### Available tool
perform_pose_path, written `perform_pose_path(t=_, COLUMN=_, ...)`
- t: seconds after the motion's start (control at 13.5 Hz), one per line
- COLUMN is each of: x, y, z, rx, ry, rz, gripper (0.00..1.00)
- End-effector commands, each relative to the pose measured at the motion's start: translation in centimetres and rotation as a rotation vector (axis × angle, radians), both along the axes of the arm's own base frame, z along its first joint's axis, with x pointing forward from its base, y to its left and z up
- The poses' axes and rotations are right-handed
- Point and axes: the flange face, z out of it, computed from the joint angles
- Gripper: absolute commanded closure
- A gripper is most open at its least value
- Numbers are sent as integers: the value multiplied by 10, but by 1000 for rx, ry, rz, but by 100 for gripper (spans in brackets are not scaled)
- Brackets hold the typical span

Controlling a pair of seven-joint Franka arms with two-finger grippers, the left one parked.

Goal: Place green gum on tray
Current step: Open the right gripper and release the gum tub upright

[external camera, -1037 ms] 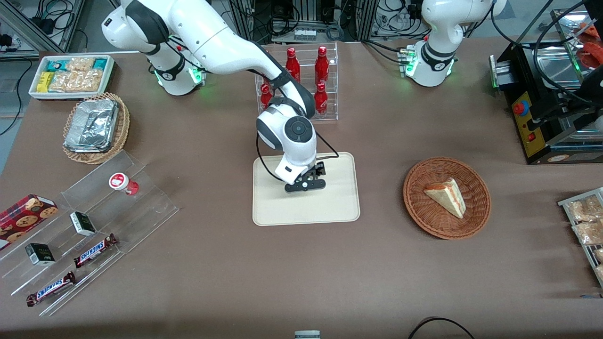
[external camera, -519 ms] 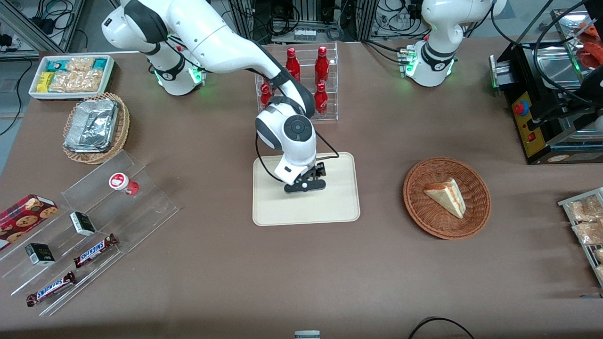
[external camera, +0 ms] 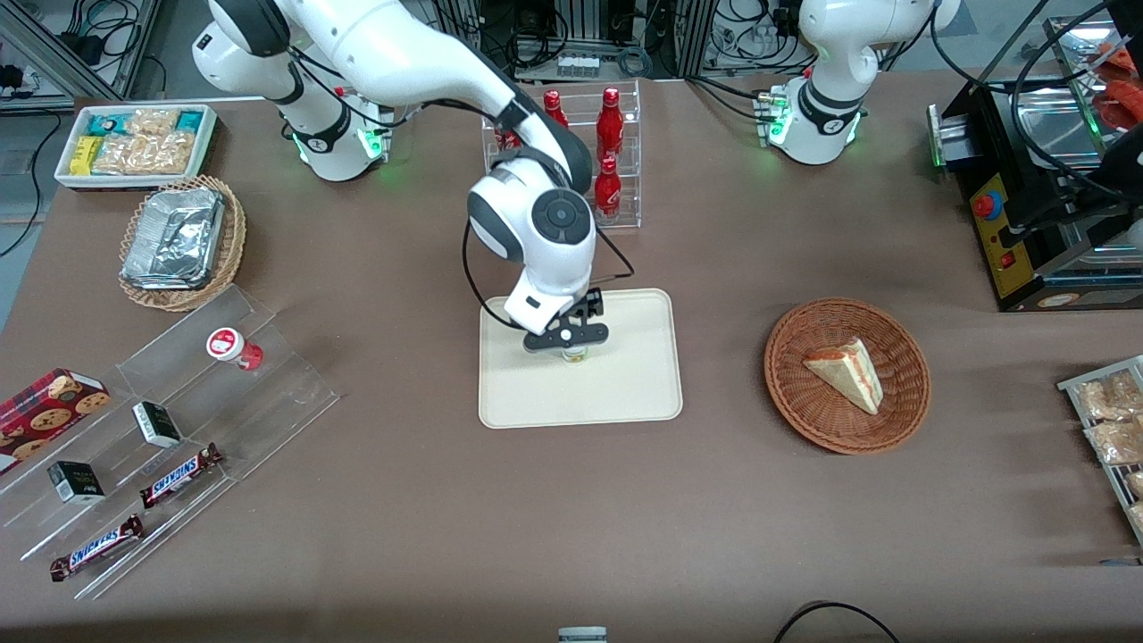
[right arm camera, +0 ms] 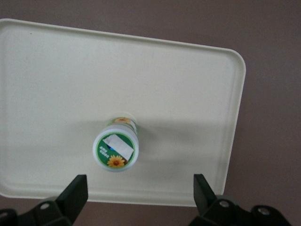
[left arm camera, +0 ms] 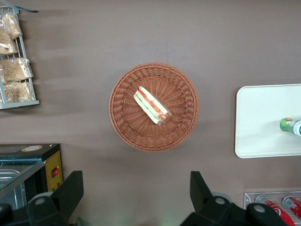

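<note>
On the tray (external camera: 625, 393) you see the green gum (right arm camera: 116, 148) standing upright — your gripper (external camera: 566, 338) hangs just above it, fingers (right arm camera: 75, 192) spread wide, touching nothing.

- I see the green gum (right arm camera: 116, 149) standing upright on the tray (right arm camera: 197, 94), directly below my jaws, which are spread wide and clear of it.
- My gripper (external camera: 566, 338) hangs just above the gum, over the tray's middle.
- The tray lies flat on the surface (external camera: 571, 500).
- The sandwich basket (external camera: 846, 375) sits well apart from the jaws, toward the parked arm's end.
</note>
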Motion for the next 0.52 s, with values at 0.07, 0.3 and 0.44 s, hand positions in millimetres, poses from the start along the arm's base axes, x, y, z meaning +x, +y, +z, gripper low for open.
perform_pose_path(t=0.07, x=-9, y=-14, z=40, rx=-39, ry=31, rz=25, gripper=0)
perform_pose_path(t=0.3, x=7, y=-44, z=61, rx=-44, ry=60, rz=31, gripper=0)
perform_pose_path(t=0.44, x=22, y=-69, z=71, rx=-42, ry=83, rz=44, gripper=0)
